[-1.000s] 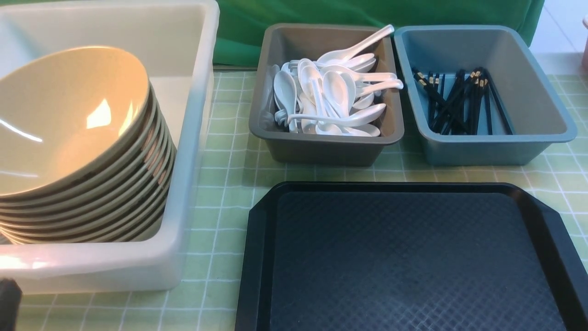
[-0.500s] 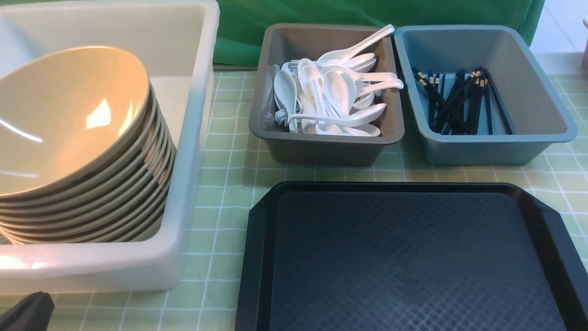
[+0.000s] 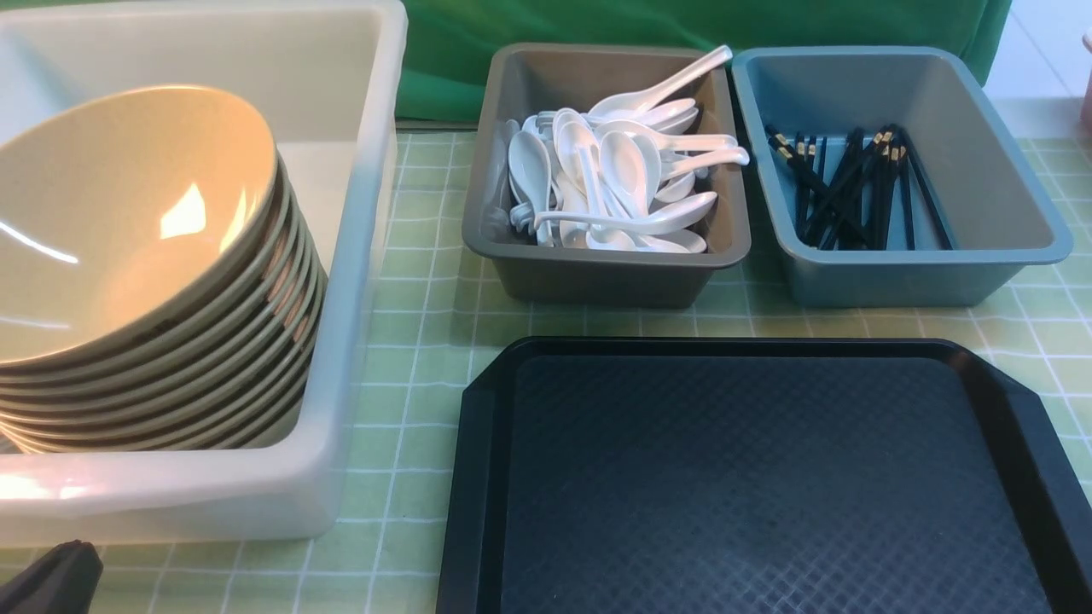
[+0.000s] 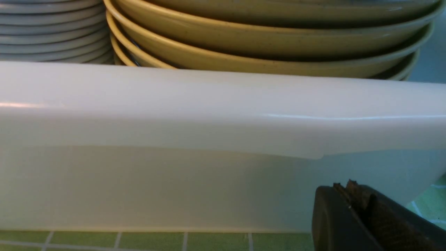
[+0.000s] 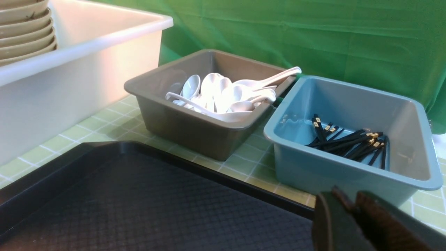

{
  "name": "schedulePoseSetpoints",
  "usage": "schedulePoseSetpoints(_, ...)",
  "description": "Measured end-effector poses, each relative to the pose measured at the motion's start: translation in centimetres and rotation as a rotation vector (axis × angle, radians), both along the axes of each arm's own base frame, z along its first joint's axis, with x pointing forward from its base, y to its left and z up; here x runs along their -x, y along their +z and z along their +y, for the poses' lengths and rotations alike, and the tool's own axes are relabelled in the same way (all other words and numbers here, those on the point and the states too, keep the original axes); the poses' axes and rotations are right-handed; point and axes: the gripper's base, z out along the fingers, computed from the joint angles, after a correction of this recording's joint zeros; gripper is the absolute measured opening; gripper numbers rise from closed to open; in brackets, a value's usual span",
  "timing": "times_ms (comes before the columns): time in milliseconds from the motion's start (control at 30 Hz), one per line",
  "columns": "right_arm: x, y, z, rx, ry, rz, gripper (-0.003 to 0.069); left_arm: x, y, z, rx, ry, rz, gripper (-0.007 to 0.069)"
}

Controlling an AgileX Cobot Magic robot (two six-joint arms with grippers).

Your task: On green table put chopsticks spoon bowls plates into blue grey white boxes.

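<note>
On the green table [image 3: 409, 298], the big white box [image 3: 358, 256] holds a tilted stack of tan bowls [image 3: 128, 222]. The left wrist view shows a stack of white plates [image 4: 52, 31] beside those bowls [image 4: 264, 42]. White spoons [image 3: 614, 170] fill the grey box [image 3: 597, 277], and black chopsticks [image 3: 853, 192] lie in the blue box [image 3: 904, 273]. My left gripper [image 3: 51, 580] is shut and empty, low in front of the white box's near wall [image 4: 209, 115]. My right gripper [image 5: 348, 197] hovers well in front of the blue box [image 5: 313, 167], slightly open with nothing between its fingers.
A black textured tray [image 3: 768, 486] with nothing on it lies in front of the grey and blue boxes. A dark green cloth [image 3: 682, 26] hangs behind the boxes.
The left gripper's tip has shifted a little to the right at the lower left corner of the front view. Boxes and their contents are unmoved.
</note>
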Motion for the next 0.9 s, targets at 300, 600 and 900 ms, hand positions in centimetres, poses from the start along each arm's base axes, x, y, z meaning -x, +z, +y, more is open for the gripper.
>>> schedulePoseSetpoints(300,0.0,0.0,0.0,0.012,0.000,-0.005,0.0099,0.0,0.0,0.0,0.000,0.000,0.000,-0.0002)
schedulePoseSetpoints(600,-0.1,-0.2,-0.4,0.311,-0.041,-0.084,0.0101,0.0,0.0,0.0,0.000,0.000,0.000,-0.0002)
schedulePoseSetpoints(900,-1.0,-5.0,-0.5,0.141,-0.301,0.158,0.0110,0.0,0.0,0.0,-0.002,-0.001,0.000,-0.0002)
